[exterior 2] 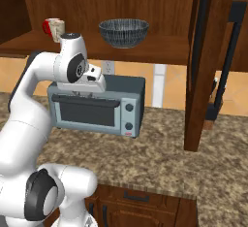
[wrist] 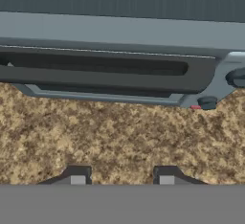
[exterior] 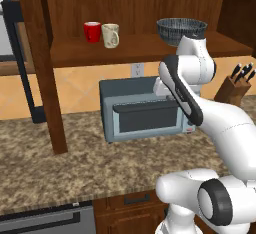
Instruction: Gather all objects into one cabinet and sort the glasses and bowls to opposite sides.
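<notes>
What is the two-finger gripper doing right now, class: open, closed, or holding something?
Gripper: open, jaws apart with nothing between them, pointing down at the speckled brown granite counter in front of the grey toaster oven.

The arm [exterior: 220, 128] is glossy white, built of rounded segments with dark grey rings at the joints. The gripper [wrist: 122, 175] ends in two small dark fingertips [wrist: 77, 174], pale-padded.
</notes>
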